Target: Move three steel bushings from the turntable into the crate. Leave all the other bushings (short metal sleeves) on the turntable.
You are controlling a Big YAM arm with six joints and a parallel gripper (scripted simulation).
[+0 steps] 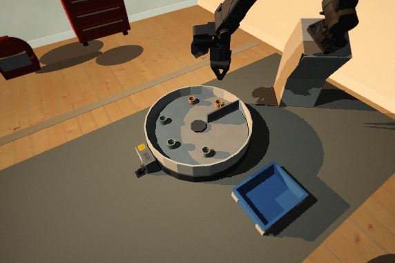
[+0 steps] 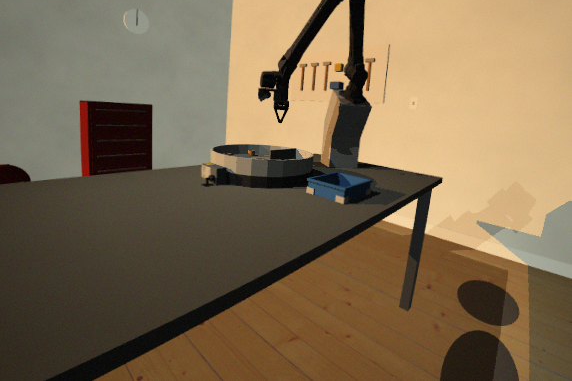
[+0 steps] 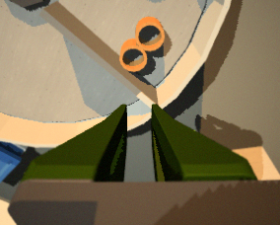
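The round turntable (image 1: 198, 128) holds three grey steel bushings (image 1: 164, 119) (image 1: 171, 143) (image 1: 206, 151) on its left and near side, and three orange bushings (image 1: 192, 99) (image 1: 218, 103) at the far side. Two of the orange ones touch each other beside the divider wall in the wrist view (image 3: 140, 44). The blue crate (image 1: 270, 196) stands empty on the table, near right of the turntable. My gripper (image 1: 220, 76) hangs above the turntable's far rim, well clear of it. Its green fingers stand a narrow gap apart with nothing between them.
A raised divider wall (image 1: 224, 110) and a dark hub (image 1: 198, 125) stand on the turntable. A small control box (image 1: 146, 155) sits at its left edge. The arm's pedestal (image 1: 311, 67) stands at the back right. The table edge (image 2: 350, 228) is beyond the crate.
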